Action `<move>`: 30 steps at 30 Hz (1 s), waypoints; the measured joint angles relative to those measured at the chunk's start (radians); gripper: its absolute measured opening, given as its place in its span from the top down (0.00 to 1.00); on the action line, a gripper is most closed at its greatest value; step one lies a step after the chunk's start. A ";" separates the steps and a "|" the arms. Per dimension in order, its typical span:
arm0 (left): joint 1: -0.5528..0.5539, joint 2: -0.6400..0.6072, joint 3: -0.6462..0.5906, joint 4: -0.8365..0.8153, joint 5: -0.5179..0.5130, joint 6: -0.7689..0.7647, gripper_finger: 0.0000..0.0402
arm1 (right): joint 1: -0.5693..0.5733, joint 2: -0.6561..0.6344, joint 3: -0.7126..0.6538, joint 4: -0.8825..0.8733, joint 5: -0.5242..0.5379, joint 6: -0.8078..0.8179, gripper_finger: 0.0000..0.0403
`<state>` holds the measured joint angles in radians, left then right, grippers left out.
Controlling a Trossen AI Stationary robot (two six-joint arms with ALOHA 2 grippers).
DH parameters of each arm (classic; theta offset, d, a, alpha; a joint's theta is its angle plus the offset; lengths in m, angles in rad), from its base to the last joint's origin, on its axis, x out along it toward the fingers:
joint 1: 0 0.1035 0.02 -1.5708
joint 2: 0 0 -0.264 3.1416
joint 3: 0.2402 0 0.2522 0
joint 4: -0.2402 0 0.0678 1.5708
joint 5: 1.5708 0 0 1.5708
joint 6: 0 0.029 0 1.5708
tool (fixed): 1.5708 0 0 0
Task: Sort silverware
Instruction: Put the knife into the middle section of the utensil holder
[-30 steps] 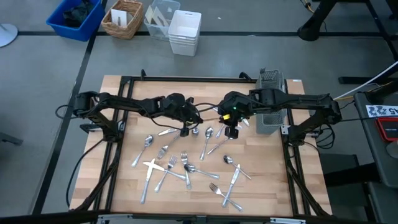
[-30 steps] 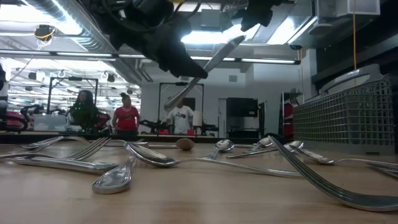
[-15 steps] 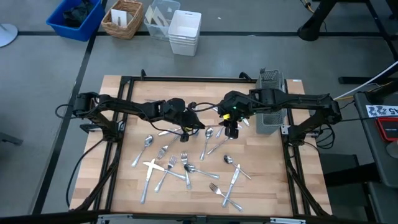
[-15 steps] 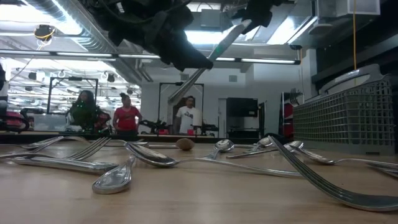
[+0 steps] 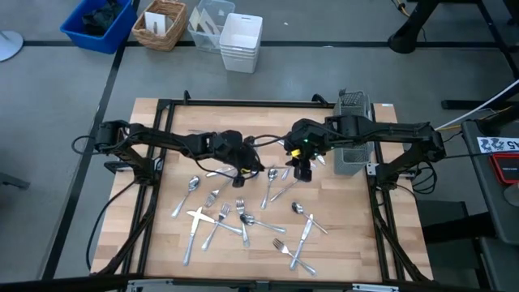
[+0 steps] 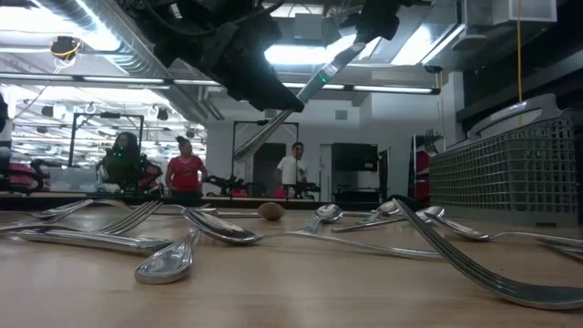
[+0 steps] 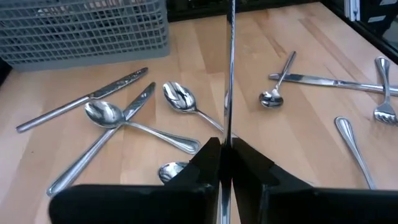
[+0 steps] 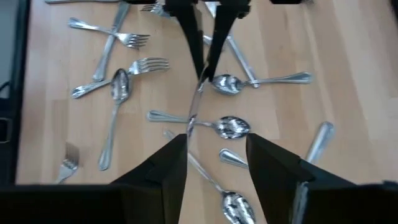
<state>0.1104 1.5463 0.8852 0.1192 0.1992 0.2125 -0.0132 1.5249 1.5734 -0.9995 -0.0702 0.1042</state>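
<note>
A slim table knife (image 6: 290, 103) hangs in the air above the middle of the table, slanting upward between the two grippers. The left gripper (image 7: 225, 155) holds it, fingers (image 7: 208, 157) pressed narrowly around its middle, so the shiny shaft runs straight away from that gripper toward the right one. The right gripper (image 8: 213, 155) sits just beyond the knife's far tip, its fingers (image 8: 166, 163) spread wide with the tip lying in the gap between them; whether they touch the metal cannot be told. In the high view the left gripper (image 5: 246, 165) and right gripper (image 5: 302, 169) face each other, close together, near the table's far half.

Under and around both grippers the rest of the silverware (image 5: 243, 216) lies scattered on the wooden table (image 5: 357, 235): spoons directly beneath the held knife, forks and crossed knives farther out on the near side. Just beside the right gripper, on its outer side, stands the dark wire-mesh caddy (image 5: 353, 134). Beyond the table, in the low view, people (image 6: 185, 169) stand in the room behind
</note>
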 joint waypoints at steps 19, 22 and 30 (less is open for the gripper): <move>-0.007 0.000 0.000 0.109 -0.002 -0.005 0.96 | 0.001 0.029 0.001 -0.012 -0.026 0.047 0.58; -0.008 0.000 0.000 0.110 -0.002 -0.007 0.95 | 0.001 0.039 0.001 -0.001 -0.024 0.045 0.58; -0.008 0.000 0.000 0.110 -0.001 -0.006 0.95 | 0.000 0.068 0.001 0.013 -0.019 0.045 0.61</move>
<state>0.1020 1.5463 0.8853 0.2288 0.1979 0.2061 -0.0128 1.5925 1.5740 -0.9862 -0.0895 0.1489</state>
